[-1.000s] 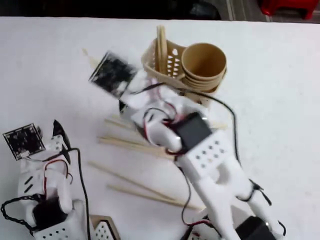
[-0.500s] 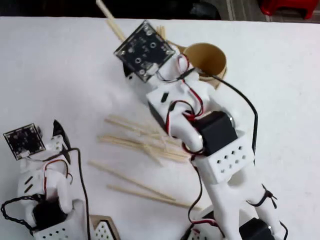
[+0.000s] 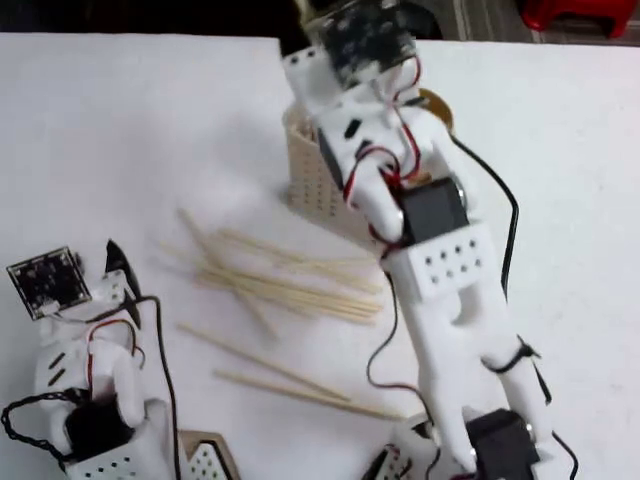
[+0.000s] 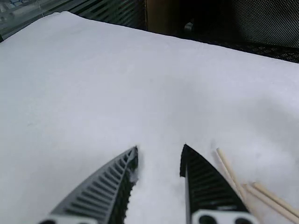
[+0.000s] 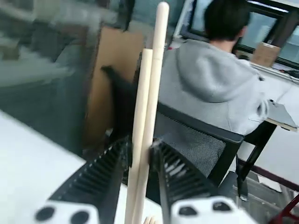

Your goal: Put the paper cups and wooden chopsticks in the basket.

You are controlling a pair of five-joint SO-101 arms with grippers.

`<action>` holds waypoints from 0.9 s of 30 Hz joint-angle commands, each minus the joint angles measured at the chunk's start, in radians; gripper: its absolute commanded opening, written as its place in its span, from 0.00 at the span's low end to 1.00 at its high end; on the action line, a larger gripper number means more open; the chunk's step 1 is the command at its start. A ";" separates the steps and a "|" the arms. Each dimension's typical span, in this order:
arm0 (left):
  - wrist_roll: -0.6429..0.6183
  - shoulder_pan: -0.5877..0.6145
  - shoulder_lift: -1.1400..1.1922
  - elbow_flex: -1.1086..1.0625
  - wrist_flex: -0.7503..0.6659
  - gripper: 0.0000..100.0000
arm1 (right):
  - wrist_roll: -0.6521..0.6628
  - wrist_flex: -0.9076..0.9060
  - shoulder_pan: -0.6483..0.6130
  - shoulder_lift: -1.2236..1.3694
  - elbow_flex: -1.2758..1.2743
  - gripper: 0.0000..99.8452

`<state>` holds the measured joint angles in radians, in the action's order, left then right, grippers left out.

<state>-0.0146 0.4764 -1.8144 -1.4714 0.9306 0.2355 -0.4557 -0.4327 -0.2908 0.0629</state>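
Note:
My right gripper is shut on two wooden chopsticks, which stand upright between its fingers. In the high view the right arm stretches over the woven basket at the far side of the table, hiding most of it. Just a sliver of a tan paper cup peeks out beside the arm. Several chopsticks lie in a loose pile mid-table, and two more lie nearer the front. My left gripper rests open on the table at the front left, with chopstick ends beside one finger.
The white table has free room on its left and far right. Cables trail along both arms. A black chair and a person in a grey hoodie are in the room behind the table.
The right arm has swung up and toward the far edge with the chopsticks, now covering the basket and cups. One chopstick now lies diagonally across the pile. The left arm has not moved.

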 commanded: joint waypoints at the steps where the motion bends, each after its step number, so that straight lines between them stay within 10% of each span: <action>1: 0.015 0.004 -0.010 0.003 -0.003 0.16 | -0.048 0.099 0.028 0.035 0.044 0.02; 12: 0.015 0.004 -0.010 0.003 -0.003 0.16 | -0.052 0.108 0.039 0.173 -0.008 0.03; 17: 0.015 0.002 -0.010 0.003 -0.003 0.16 | -0.054 -0.001 0.039 0.151 0.008 0.18; 27: 0.017 0.002 -0.010 0.003 -0.003 0.16 | -0.044 -0.470 0.044 -0.130 0.011 0.02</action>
<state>-0.0084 0.4764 -1.8144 -1.4714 0.9306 0.1895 -0.7411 -0.4035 -0.3076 0.0414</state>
